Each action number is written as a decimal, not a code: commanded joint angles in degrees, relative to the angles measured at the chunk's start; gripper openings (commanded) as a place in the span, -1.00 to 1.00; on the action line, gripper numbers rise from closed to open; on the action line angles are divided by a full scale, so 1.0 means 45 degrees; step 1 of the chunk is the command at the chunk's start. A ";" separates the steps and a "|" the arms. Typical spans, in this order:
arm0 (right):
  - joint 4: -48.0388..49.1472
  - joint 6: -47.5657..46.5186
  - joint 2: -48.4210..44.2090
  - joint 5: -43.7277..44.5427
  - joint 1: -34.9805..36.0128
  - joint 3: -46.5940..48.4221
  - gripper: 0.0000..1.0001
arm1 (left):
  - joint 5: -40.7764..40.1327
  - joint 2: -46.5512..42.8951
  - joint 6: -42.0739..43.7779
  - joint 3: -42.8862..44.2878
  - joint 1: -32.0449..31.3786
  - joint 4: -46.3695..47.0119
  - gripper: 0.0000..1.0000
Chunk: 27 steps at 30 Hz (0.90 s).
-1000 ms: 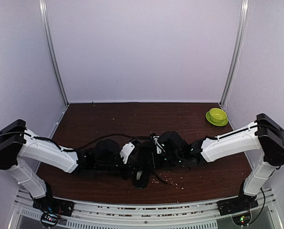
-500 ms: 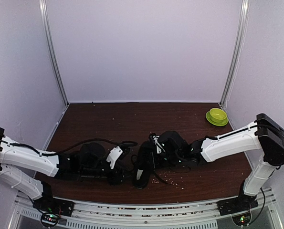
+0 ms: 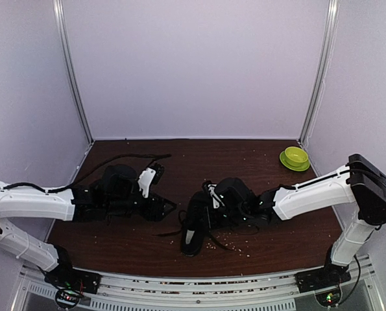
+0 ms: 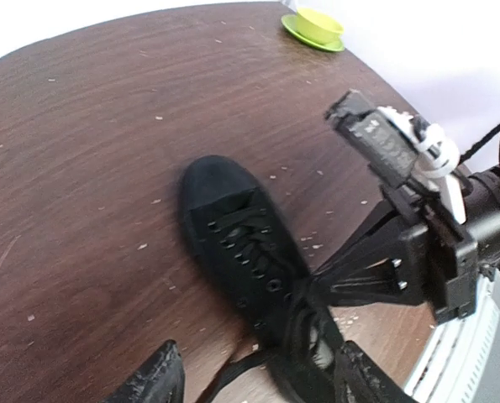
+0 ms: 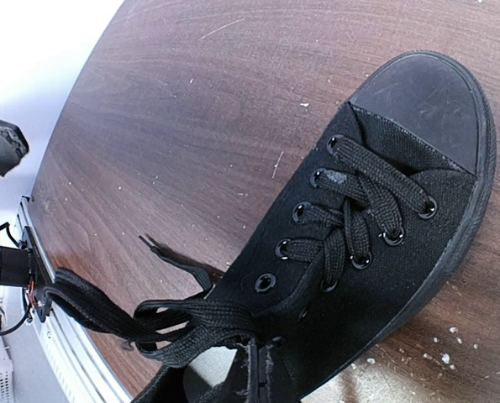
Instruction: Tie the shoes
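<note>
Top view: I see the black sneaker just below centre on the brown table. The right gripper sits against its right side. The left gripper hangs to its left, apart from it. A green bowl stands at upper right.

Left wrist view: the left gripper's fingers are spread wide at the bottom edge, pinching nothing, with the sneaker beyond them.

Right wrist view: the sneaker fills the right half. At bottom centre the right gripper is pressed together on the bunched laces.
</note>
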 commanded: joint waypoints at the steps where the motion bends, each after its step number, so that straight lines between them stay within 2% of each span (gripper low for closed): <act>1: 0.0159 -0.0077 -0.0084 0.0024 0.0002 -0.0210 -1.00 | 0.1548 0.1258 0.0060 0.1053 0.0006 0.0115 0.29; 7: 0.0176 -0.0059 -0.0142 0.0011 0.0000 -0.0220 -1.00 | 0.2251 0.2493 0.0097 0.1837 0.0006 0.0216 0.27; 10: 0.0131 -0.0104 -0.0163 0.0023 -0.0005 -0.0182 -1.00 | 0.2531 0.2747 0.0029 0.1879 0.0006 0.0372 0.10; 12: 0.0101 -0.0139 -0.0167 0.0017 -0.0010 -0.0152 -1.00 | 0.2745 0.2828 -0.0058 0.1858 0.0006 0.0509 -0.13; 15: 0.0119 -0.0138 -0.0133 0.0015 0.0000 -0.0147 -1.00 | 0.2964 0.2908 -0.0136 0.1780 0.0006 0.0643 -0.66; 18: 0.0149 -0.0109 -0.0146 0.0029 -0.0010 -0.0137 -1.00 | 0.2868 0.2933 -0.0121 0.1878 0.0009 0.0427 -1.00; 27: 0.0071 -0.0004 -0.0182 0.0151 -0.0010 -0.0176 -1.00 | 0.2661 0.2854 -0.0044 0.2412 0.0010 0.1014 -1.00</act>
